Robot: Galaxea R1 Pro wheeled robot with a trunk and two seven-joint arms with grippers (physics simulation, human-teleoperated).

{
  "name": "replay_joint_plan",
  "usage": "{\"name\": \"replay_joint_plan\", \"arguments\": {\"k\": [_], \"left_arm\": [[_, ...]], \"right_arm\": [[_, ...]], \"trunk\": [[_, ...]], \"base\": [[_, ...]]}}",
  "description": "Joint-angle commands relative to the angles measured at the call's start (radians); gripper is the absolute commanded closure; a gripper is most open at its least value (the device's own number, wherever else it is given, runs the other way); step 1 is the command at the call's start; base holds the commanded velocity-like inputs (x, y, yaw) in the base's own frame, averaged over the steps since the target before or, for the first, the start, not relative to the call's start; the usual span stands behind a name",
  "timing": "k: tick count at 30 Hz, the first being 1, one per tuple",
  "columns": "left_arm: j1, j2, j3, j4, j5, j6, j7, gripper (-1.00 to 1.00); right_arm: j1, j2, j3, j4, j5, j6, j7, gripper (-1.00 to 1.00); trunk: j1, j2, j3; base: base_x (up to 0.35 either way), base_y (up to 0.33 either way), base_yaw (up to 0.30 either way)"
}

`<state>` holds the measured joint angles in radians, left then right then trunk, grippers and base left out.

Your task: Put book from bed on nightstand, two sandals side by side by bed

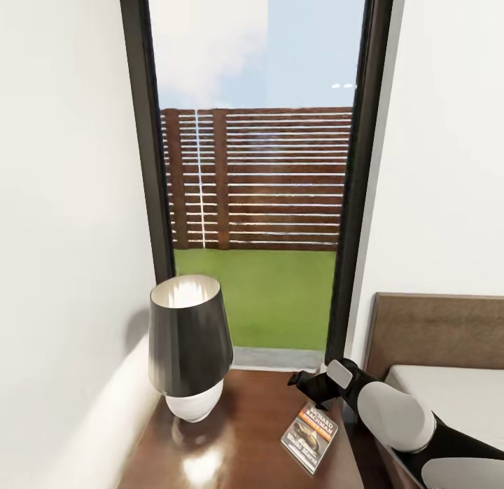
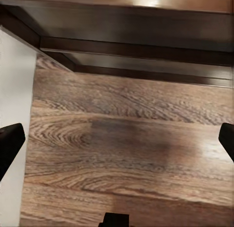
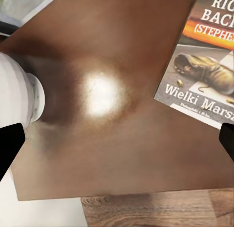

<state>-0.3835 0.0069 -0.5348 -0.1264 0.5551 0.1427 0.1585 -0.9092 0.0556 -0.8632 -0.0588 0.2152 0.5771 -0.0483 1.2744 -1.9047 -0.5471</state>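
Nearest the head camera, the right arm's white forearm reaches in over the nightstand (image 1: 231,440), ending at the right gripper (image 1: 302,381), which hovers just above the book (image 1: 310,436). In the right wrist view its fingertips (image 3: 9,146) stand wide apart with nothing between them, so the jaws are released. That paperback lies flat on the nightstand's top, near the edge toward the bed (image 1: 455,398) and apart from the black-shaded lamp (image 1: 189,345). The left gripper (image 2: 117,139) is also spread open and empty, pointed at the wood floor (image 2: 122,154) below the nightstand.

Risks, as I judge them: withdrawing carelessly, the open fingers could snag the book and drag it off that bed-side edge, or a wide swing could knock the lamp. Both sandals are not yet dealt with.
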Motion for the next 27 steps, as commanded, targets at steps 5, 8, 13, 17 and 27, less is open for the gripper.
{"name": "replay_joint_plan", "arguments": {"k": [5,8,13,17,27], "left_arm": [[0.000,0.001,-0.008,-0.003,0.008,0.006,0.006,-1.00],[0.000,0.001,-0.008,-0.003,0.008,0.006,0.006,-1.00],[0.000,0.001,-0.008,-0.003,0.008,0.006,0.006,-1.00],[0.000,0.001,-0.008,-0.003,0.008,0.006,0.006,-1.00],[0.000,0.001,-0.008,-0.003,0.008,0.005,0.007,-1.00]], "right_arm": [[0.000,0.001,-0.016,-0.003,0.009,0.005,-0.001,-1.00],[0.000,0.001,-0.018,-0.003,0.009,0.005,0.001,-1.00],[0.000,0.001,-0.021,-0.002,0.009,0.004,0.003,-1.00],[0.000,0.001,-0.022,-0.002,0.009,0.004,0.005,-1.00],[0.000,0.000,-0.023,-0.002,0.009,-0.006,0.007,-1.00]], "trunk": [[-0.019,0.035,0.015],[-0.031,0.056,0.024],[-0.050,0.091,0.040],[-0.065,0.119,0.052],[-0.104,0.189,0.084]], "base": [[0.000,0.000,0.000],[0.000,0.000,0.000],[0.000,0.000,0.000],[0.000,0.000,0.000],[0.000,0.000,0.000]]}}
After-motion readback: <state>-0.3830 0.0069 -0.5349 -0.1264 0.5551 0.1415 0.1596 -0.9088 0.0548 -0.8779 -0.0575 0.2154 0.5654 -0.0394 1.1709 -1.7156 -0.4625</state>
